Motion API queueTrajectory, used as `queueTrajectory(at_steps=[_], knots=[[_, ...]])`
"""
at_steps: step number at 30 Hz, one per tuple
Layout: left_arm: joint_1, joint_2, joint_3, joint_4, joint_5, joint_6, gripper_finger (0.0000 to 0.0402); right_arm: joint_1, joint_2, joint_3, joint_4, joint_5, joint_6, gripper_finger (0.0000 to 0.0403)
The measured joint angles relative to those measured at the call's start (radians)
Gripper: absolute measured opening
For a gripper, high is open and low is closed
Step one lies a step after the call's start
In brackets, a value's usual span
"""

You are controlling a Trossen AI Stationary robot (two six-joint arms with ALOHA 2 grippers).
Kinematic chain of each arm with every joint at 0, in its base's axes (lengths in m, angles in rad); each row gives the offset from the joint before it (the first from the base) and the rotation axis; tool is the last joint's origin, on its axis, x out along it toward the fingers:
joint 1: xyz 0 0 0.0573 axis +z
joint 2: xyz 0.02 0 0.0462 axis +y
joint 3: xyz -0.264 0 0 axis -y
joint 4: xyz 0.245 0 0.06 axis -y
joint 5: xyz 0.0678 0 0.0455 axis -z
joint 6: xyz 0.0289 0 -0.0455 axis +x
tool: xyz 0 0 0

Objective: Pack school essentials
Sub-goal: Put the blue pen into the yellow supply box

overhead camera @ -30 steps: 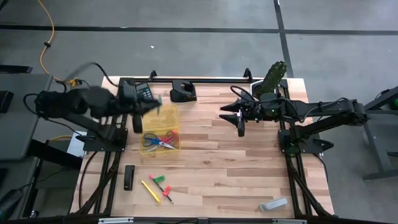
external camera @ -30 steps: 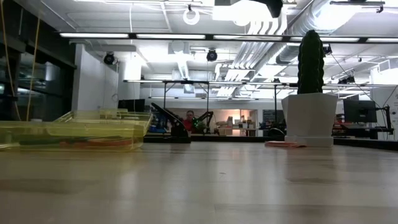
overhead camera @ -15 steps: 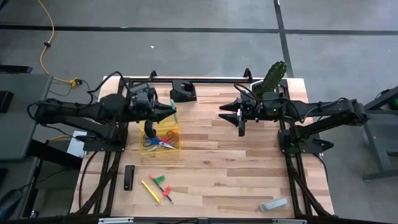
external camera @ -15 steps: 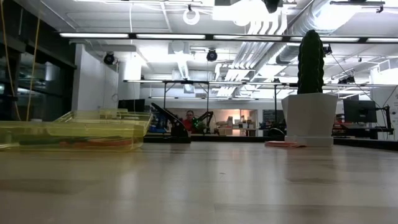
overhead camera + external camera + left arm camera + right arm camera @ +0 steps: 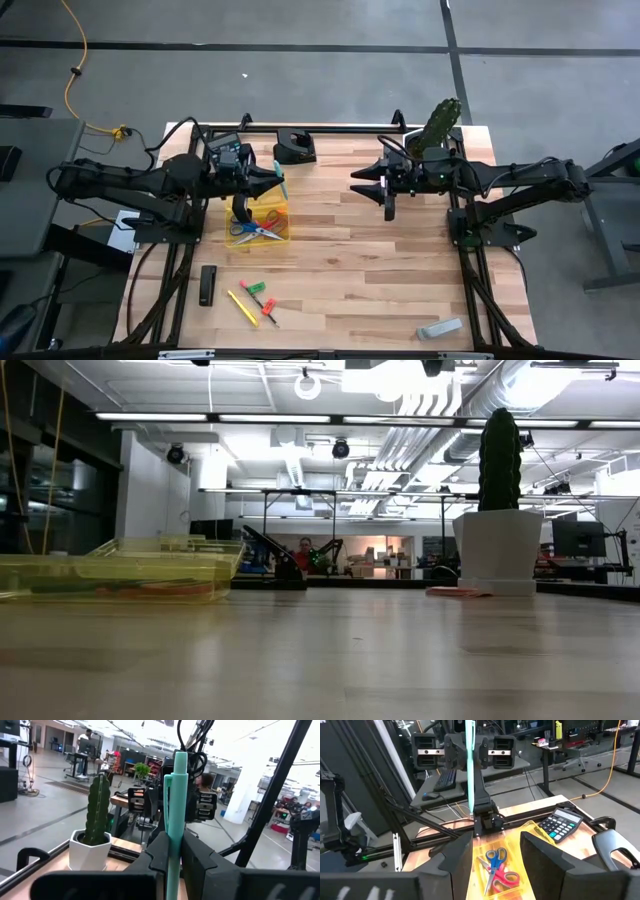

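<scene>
Over the yellow tray near the table's left edge, the left gripper has settled with a teal pen clamped between its fingers. A second ago that arm was just by the tray's back left and blurred with motion; half a second ago it was already about here, and it's barely shifted since. So the carry looks done and I'd guess the next bit is lowering or just letting go over the tray.

Both the blue-handled scissors and the red-handled scissors are already lying inside the tray. Still loose near the front edge of the table: a yellow pen, plus green and red bits I can't make out beside it, so plenty left to pack.

The right gripper hangs with its fingers apart and nothing between them, toward the back right by the cactus, and it hasn't budged.
</scene>
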Motion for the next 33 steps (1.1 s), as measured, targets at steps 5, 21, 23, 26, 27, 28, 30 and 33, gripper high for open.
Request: queueTrajectory(at_steps=[5, 21, 23, 26, 27, 28, 30, 33], knots=[[0.0, 0.0, 0.0, -0.001, 0.0, 0.003, 0.0017, 0.0, 0.0, 0.0, 0.0, 0.0, 0.0, 0.0158], [0.006, 0.055, 0.115, -0.665, -0.118, -0.058, 0.0016, 0.0, 0.0, 0.0, 0.0, 0.0, 0.0, 0.0158], [0.02, 0.087, 0.116, -0.804, -0.105, -0.077, 0.0016, 0.0, 0.0, 0.0, 0.0, 0.0, 0.003, 0.0158], [0.042, 0.156, 0.116, -1.012, -0.073, -0.084, 0.0015, 0.0, 0.0, 0.0, -0.001, 0.007, 0.009, 0.0158], [0.049, 0.181, 0.116, -1.071, -0.072, -0.087, 0.0015, 0.0, 0.0, 0.0, -0.001, 0.008, 0.01, 0.0158], [0.056, 0.207, 0.116, -1.118, -0.07, -0.088, 0.0015, 0.0, 0.0, 0.0, -0.001, 0.008, 0.01, 0.0158], [0.068, 0.259, 0.116, -1.166, -0.062, -0.068, 0.0015, 0.0, 0.0, 0.0, -0.001, 0.008, 0.01, 0.0158], [0.077, 0.316, 0.097, -1.166, -0.007, 0.031, 0.0016, 0.0, 0.0, 0.0, -0.001, 0.008, 0.01, 0.0158]])
